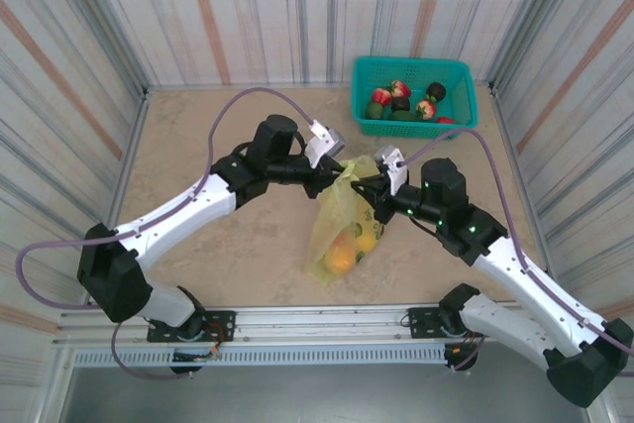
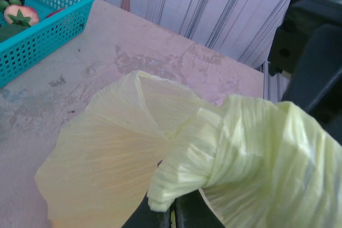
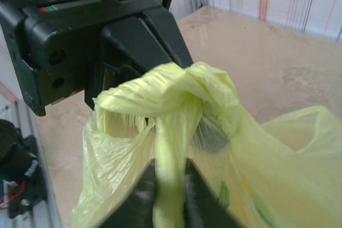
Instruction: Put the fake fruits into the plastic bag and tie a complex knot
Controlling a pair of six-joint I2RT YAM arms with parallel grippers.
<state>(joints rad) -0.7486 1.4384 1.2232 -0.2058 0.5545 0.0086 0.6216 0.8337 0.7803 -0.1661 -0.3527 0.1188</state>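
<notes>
The pale yellow-green plastic bag point(image 1: 344, 227) hangs at mid-table with orange and yellow fake fruits point(image 1: 347, 250) inside its belly. Its handle strips are bunched into a knot point(image 3: 184, 92) at the top. My left gripper point(image 1: 337, 173) is shut on one twisted handle strip point(image 2: 176, 177) from the left. My right gripper point(image 1: 374, 188) is shut on another handle strip point(image 3: 170, 156) from the right. The two grippers nearly meet over the bag's top point(image 1: 355, 173). More fake fruits point(image 1: 406, 101), red, green and dark, lie in the teal basket.
The teal mesh basket point(image 1: 413, 69) stands at the back right, near the wall, and its corner point(image 2: 51, 28) shows in the left wrist view. Striped walls enclose the table on three sides. A metal rail point(image 1: 317, 329) runs along the near edge.
</notes>
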